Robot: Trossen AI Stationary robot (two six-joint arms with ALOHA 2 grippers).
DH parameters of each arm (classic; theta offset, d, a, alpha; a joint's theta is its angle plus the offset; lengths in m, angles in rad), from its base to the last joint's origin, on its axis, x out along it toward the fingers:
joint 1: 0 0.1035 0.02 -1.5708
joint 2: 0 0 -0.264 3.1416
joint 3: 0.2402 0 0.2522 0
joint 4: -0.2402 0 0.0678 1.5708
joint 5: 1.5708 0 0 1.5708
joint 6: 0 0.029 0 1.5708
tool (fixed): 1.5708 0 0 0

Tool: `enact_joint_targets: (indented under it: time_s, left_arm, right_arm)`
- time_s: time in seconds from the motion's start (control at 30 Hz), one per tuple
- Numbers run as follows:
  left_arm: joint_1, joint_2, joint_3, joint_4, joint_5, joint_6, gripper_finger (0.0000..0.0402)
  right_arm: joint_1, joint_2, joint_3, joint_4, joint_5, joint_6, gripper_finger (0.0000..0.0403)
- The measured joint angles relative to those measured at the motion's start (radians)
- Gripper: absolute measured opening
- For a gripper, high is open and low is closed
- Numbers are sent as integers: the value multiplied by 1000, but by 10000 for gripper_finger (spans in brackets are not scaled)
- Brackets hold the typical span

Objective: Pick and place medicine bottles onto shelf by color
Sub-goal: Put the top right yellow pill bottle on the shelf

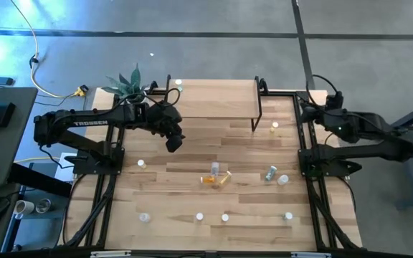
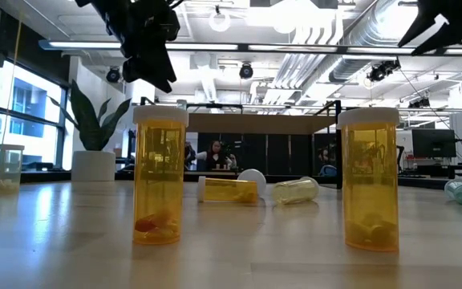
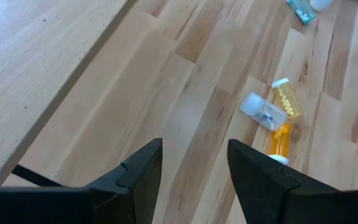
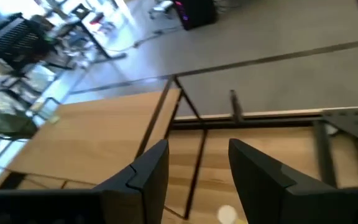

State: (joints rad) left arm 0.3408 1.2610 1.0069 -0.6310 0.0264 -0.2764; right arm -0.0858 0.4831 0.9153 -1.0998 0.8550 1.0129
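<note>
Shelf: the shelf (image 1: pixel 214 98) stands at the far middle of the table. You can see one small bottle (image 1: pixel 178 85) at its far left corner; I cannot tell if it rests on the top or behind it. The rest of the top is bare.
Bottles on the table: almost all medicine bottles are still on the tabletop (image 1: pixel 185 150). A lying cluster (image 1: pixel 216 177) is in the middle, with an orange bottle (image 3: pixel 279 142), a yellow bottle (image 3: pixel 285 98) and a clear bottle (image 3: pixel 263 111) touching each other. Single ones stand along the near edge, for example (image 1: pixel 200 216) and (image 1: pixel 288 214), and one (image 1: pixel 274 127) is just beside the right shelf leg.
Left gripper: the left gripper (image 1: pixel 173 140) hovers above the table, between the shelf and the cluster. Its fingers are spread apart and hold nothing.
Right gripper: the right gripper (image 4: pixel 194 168) waits at the right far corner, raised, fingers apart and empty.
Progress: in my judgement you are near the start; at most one bottle is placed.
Left to do: you must pick nearly every bottle and group them by color on the shelf.
</note>
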Motion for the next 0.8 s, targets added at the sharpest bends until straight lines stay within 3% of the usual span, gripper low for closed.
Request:
enact_joint_targets:
  time_s: [0.3,0.8]
  left_arm:
    - [0,0,0,0,0,0,170]
    - [-1,0,0,0,0,-8,170]
  right_arm:
    - [-161,164,125,-90,-139,-98,158]
    - [-585,319,126,-160,-609,-146,158]
